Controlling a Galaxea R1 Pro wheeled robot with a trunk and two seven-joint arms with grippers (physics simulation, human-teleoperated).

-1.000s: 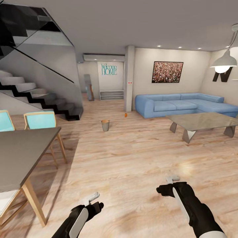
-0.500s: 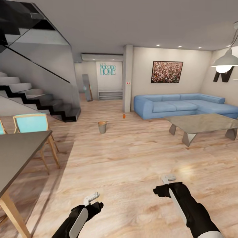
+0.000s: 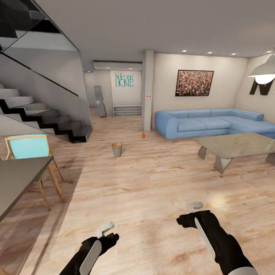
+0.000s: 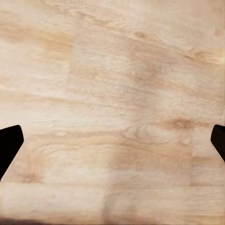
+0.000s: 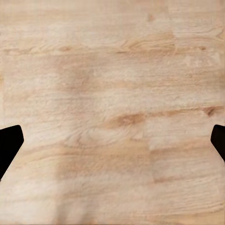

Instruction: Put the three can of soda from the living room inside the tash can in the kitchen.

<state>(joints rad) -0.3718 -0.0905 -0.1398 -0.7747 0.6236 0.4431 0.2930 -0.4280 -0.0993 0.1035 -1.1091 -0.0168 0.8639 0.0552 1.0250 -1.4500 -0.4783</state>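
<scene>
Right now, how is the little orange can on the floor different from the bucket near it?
The orange can is much smaller than the bucket. The can is bright orange; the bucket is pale grey outside and brown inside. The can stands farther away, near the pillar, while the bucket sits closer to the robot and nearer the stairs. Both stand upright on the wooden floor, apart from each other.

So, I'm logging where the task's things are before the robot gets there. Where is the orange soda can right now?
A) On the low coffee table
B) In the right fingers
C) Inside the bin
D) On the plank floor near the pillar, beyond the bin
D: the orange can stands on the plank floor by the pillar, past the bin and apart from it.
</scene>
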